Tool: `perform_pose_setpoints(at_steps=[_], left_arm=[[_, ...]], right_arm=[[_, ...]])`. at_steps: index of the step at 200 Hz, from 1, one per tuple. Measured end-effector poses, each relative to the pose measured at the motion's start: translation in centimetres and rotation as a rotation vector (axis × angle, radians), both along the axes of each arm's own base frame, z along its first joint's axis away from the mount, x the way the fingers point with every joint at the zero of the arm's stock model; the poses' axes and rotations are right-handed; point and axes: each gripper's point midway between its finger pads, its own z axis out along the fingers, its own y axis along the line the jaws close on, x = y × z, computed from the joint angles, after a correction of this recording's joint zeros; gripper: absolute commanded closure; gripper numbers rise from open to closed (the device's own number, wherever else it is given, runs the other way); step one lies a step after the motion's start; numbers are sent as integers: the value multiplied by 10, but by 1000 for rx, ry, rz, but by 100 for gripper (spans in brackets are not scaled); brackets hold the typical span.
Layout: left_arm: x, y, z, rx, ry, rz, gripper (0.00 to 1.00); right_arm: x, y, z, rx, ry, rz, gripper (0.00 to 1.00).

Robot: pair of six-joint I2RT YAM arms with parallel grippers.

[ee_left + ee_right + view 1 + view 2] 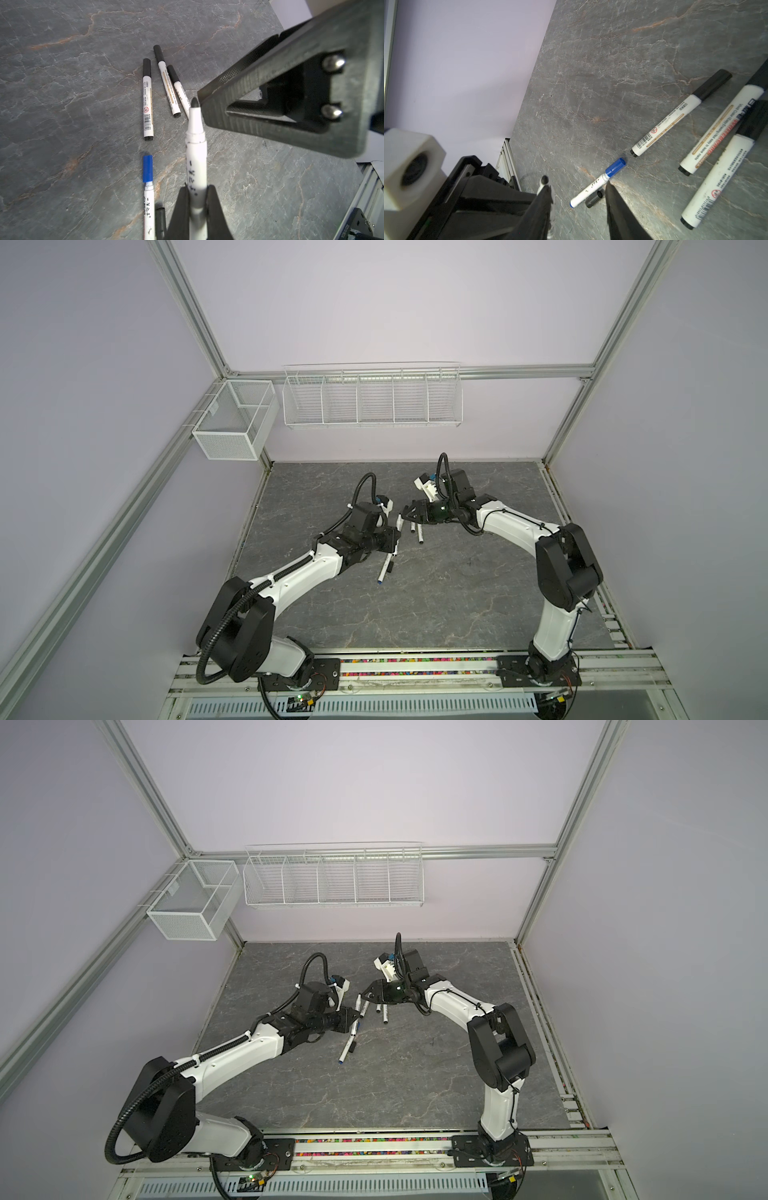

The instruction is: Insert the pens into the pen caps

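Observation:
My left gripper [197, 188] is shut on an uncapped white pen [196, 158], and its black tip [195, 102] sits right at a fingertip of my right gripper [578, 186]. The right jaws stand open with nothing between them; the tip [544, 179] shows beside one finger. Below, a loose black pen cap [594, 199] lies against a blue-capped pen [598, 182] on the grey slab. Three black-capped pens [148, 99] [167, 83] [178, 87] lie close together farther back. In both top views the left gripper [392, 539] [353, 1017] and right gripper [409, 512] [368, 992] meet mid-table.
A white wire rack [372, 400] hangs on the back wall and a mesh basket [235, 418] at the left wall. Aluminium frame rails border the slab [457, 593]. A strip of small coloured bits [415, 662] runs along the front rail between the arm bases.

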Motion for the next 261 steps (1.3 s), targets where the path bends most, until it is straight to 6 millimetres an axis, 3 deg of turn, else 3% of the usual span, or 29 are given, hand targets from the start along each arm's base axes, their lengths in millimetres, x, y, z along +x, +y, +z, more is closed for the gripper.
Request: perform_pose_setpoints(at_steps=[52,94,147,165,192,261], left_arm=[[-1,-1,0,-4,0,-6,100],[2,-3,4,-16,-20,-2,100],[5,-3,7,-22,-36,3,100],[5,-3,7,-21,-34,3,100],[5,-4,5,-22,-32,0,75],[3,-6,-11,-7,14,-8,76]], right_arm=[[-8,16,14,39,-13,50,55],[-10,25,12,45,-4,79,56],[-16,27,2,27,21,97,80],[-16,27,3,29,20,98,83],[-16,27,3,31,24,93,84],[-4,24,9,58,5,64,85]])
